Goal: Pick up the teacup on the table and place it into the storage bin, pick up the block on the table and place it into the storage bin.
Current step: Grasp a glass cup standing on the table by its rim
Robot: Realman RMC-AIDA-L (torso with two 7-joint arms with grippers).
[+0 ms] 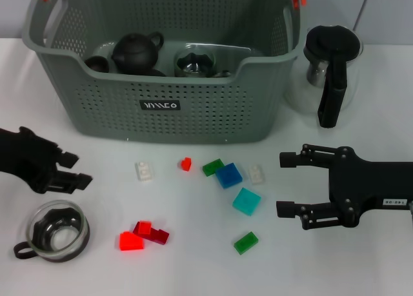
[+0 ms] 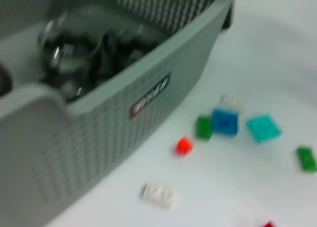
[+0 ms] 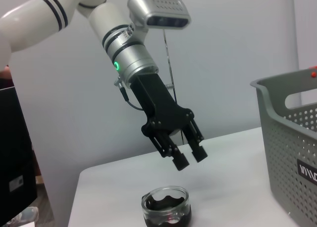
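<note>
Currently I see a white tabletop (image 1: 193,270), pale wall behind | grey perforated plastic storage bin (image 1: 193,109) at back holds dark teapots; glass kettle (image 1: 329,70) beside it | clear glass teacup (image 1: 57,231) near-left, below my open, empty left gripper (image 1: 76,169) | small coloured plastic blocks (image 1: 229,176) scattered centre | right gripper (image 1: 288,184) open, empty, just beside them.

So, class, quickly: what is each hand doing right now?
Left hand: open, empty, above the glass teacup.
Right hand: open, empty, beside the blocks.
</note>
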